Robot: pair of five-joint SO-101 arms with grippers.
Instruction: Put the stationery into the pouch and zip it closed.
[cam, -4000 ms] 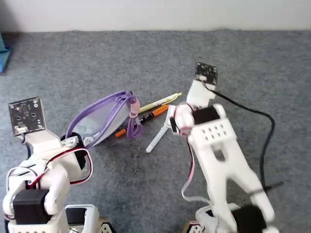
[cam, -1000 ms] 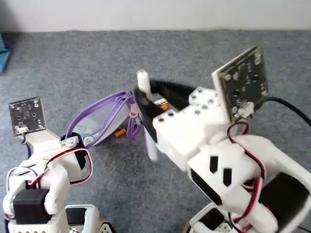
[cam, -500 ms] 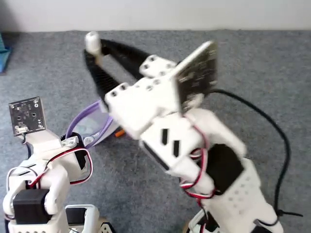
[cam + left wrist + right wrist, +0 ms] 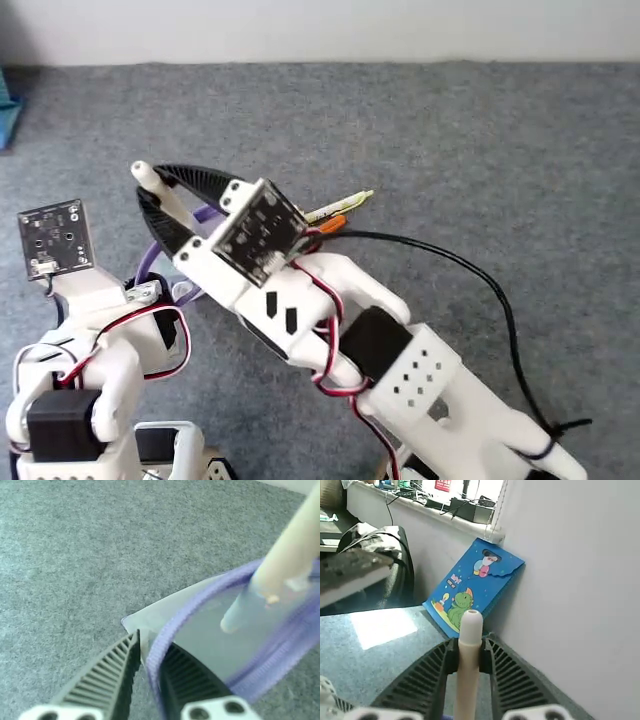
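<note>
High view showed the right arm stretched across the grey worktop (image 4: 500,140) toward the left arm (image 4: 100,340), with the right hand (image 4: 152,195) clenched on a white pen (image 4: 150,182). The pen stood tilted, its upper end poking out above the black jaws and its lower part running down behind them toward the purple pouch (image 4: 150,260). Most of the pouch lay hidden under the right arm; only a curved strip of its purple edge showed just beside the left arm's wrist. A yellow pen (image 4: 345,204) and an orange pen (image 4: 331,224) lay on the worktop next to each other, partly covered by the right arm and near its black cable (image 4: 470,275).

In the left wrist view the left hand (image 4: 145,647) was clamped on the pouch (image 4: 200,630) at a corner of its mouth, one jaw on each side of the purple zip edge. The pouch mouth gaped open, and the white pen (image 4: 287,555) slanted down into it, its lower end seen through the clear wall.

In the right wrist view the right hand (image 4: 469,652) gripped the white pen (image 4: 469,630) between both jaws, the rounded end sticking up past the fingertips. Behind it a blue gift bag (image 4: 470,587) leaned against a pale wall.
</note>
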